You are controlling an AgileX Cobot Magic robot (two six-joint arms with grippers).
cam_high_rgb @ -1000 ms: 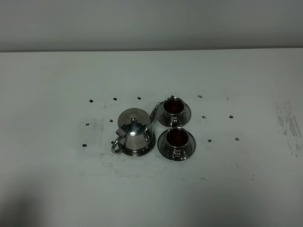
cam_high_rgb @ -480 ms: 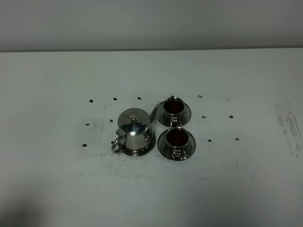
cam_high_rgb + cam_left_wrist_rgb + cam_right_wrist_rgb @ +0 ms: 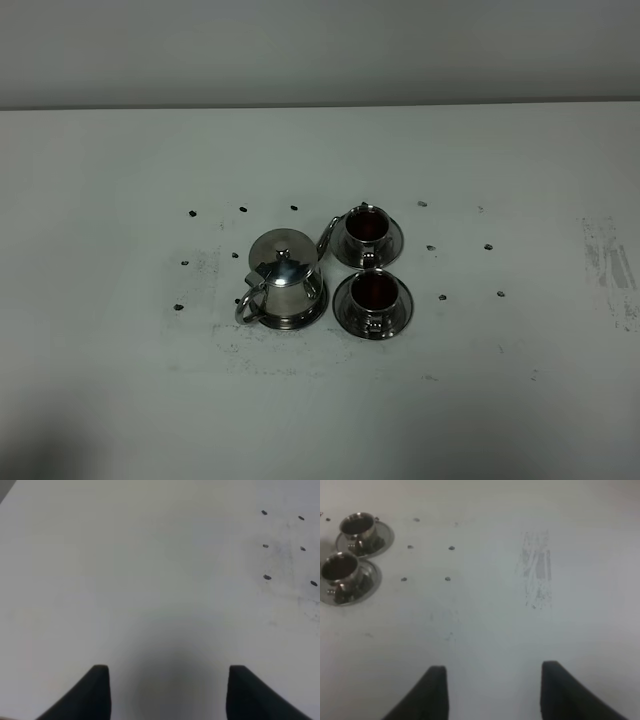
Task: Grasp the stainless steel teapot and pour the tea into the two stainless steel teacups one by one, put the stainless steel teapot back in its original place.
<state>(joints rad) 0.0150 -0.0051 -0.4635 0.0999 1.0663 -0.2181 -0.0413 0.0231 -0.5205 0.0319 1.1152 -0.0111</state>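
White tabletop [image 3: 120, 380] unchanged over last second. Teapot [image 3: 283, 280] stays on the table, beside both teacups [image 3: 367, 227] [image 3: 372, 293]. Left gripper [image 3: 165, 690] and right gripper [image 3: 492, 690] spread, empty; grasp not begun.

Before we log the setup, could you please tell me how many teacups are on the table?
2. The far cup sits on its saucer just right of the teapot's spout; the near cup sits on its own saucer directly in front. None appears hidden.
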